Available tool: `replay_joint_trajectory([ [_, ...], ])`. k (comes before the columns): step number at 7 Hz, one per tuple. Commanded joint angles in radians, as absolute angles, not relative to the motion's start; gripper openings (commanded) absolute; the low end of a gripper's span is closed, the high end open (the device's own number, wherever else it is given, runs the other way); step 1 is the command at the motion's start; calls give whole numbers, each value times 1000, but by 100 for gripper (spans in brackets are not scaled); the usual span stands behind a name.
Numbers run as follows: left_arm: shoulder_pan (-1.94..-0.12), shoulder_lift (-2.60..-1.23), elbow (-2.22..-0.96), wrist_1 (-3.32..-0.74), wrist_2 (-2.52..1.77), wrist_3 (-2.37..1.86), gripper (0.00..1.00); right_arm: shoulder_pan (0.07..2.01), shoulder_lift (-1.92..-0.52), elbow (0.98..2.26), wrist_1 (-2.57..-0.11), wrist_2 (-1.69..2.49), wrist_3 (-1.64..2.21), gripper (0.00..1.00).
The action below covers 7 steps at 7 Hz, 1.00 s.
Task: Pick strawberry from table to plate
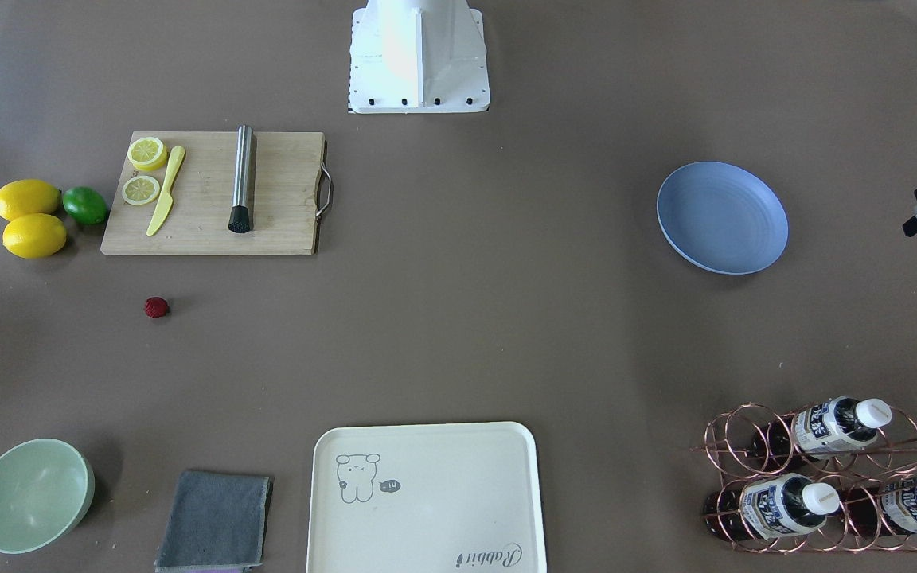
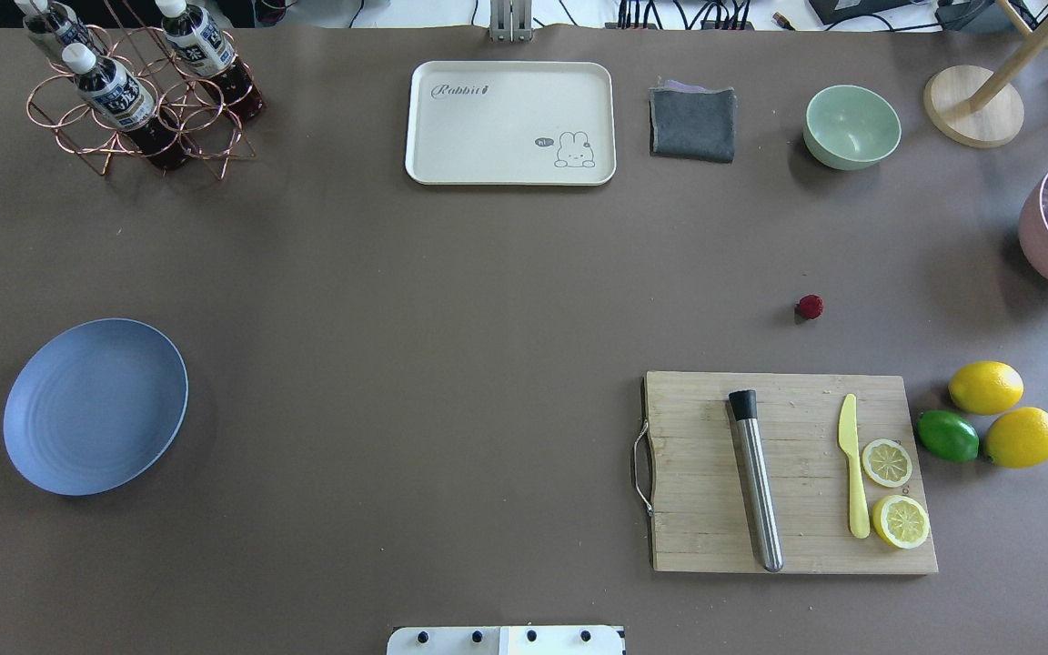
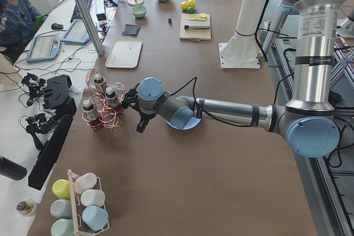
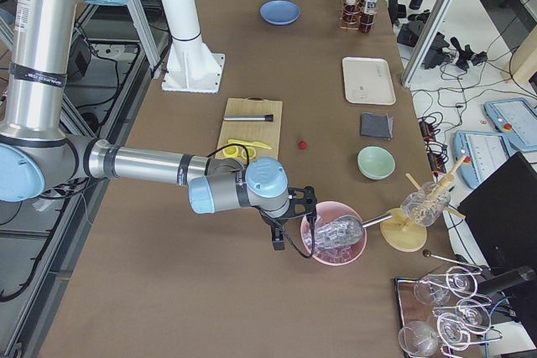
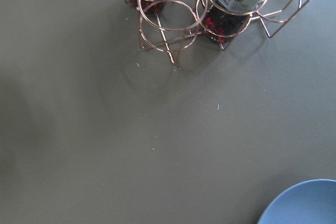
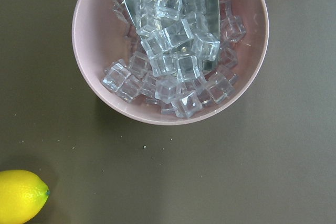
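Observation:
The strawberry (image 2: 810, 307) (image 1: 157, 307) lies alone on the brown table (image 2: 451, 300), a short way beyond the cutting board. The empty light-blue plate (image 2: 95, 406) (image 1: 721, 217) sits far off on the table's other side. My left gripper (image 3: 140, 126) hangs near the plate and the bottle rack, and the left wrist view shows the rack and the plate's rim (image 5: 307, 203). My right gripper (image 4: 278, 242) hovers beside a pink bowl of ice, far from the strawberry (image 4: 301, 145). Both grippers are open.
A wooden cutting board (image 2: 788, 473) carries a steel muddler, a yellow knife and lemon slices. Two lemons (image 2: 986, 387) and a lime lie beside it. At the far edge are a cream tray (image 2: 510, 123), grey cloth (image 2: 692, 123), mint bowl (image 2: 851, 126), bottle rack (image 2: 137, 91) and pink ice bowl (image 6: 170, 51).

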<state>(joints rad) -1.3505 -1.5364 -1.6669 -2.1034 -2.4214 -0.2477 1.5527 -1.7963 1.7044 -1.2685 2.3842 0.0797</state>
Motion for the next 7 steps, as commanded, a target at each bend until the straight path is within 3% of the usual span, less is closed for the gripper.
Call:
replay_joint_trajectory([
  [1,-1231,-1464,-1640,-2289,-2401,-419,99,1546,-1796,1704,-1269,2385,80,100],
  [4,-1048,-1462,-1504,-2638,-2301,-717,97,1546,-1798,1703,-1269,2385,80,100],
  [7,-985,-1416,-1458,-2755,-2238,-736,89,1543,-1798,1704,-1269,2385,80,100],
])
